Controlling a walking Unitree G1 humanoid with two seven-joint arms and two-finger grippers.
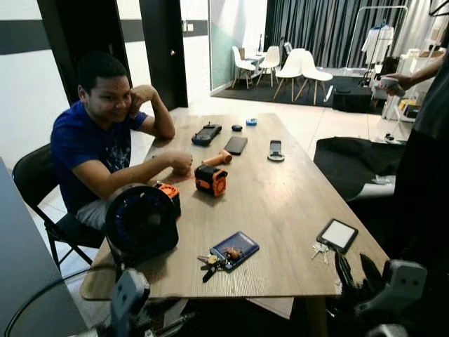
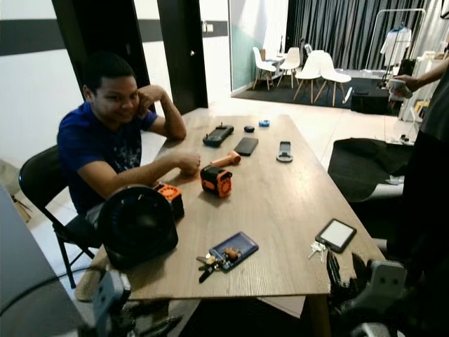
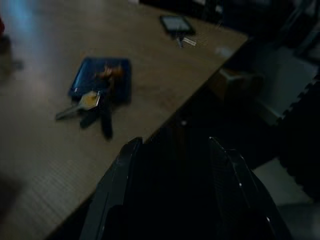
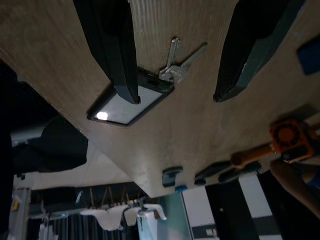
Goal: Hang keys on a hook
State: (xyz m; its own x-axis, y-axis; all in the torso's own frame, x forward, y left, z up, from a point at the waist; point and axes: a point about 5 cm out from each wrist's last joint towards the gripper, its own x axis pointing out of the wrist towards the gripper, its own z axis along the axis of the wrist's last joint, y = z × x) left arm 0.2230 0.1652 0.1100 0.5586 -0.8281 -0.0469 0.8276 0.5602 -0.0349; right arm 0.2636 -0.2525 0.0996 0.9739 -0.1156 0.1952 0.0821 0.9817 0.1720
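Two small silver keys (image 1: 320,250) lie near the front right corner of the wooden table (image 1: 280,196), beside a small white-screened device (image 1: 337,234). My right gripper (image 1: 355,270) hangs open just off that corner. In the right wrist view its fingers (image 4: 112,50) stand either side of the silver keys (image 4: 177,62), apart from them. A second bunch of keys with a dark fob (image 1: 212,264) rests against a blue card (image 1: 235,249) at the front middle. My left gripper (image 3: 175,142) is open, low before the table's front edge, with that bunch (image 3: 92,107) ahead of it.
A person in a blue shirt (image 1: 98,151) sits at the table's left side, forearm on the top. A black round fan (image 1: 140,223) stands at the front left, with orange tools (image 1: 210,180) and phones (image 1: 236,144) behind. Another person (image 1: 428,154) stands at the right.
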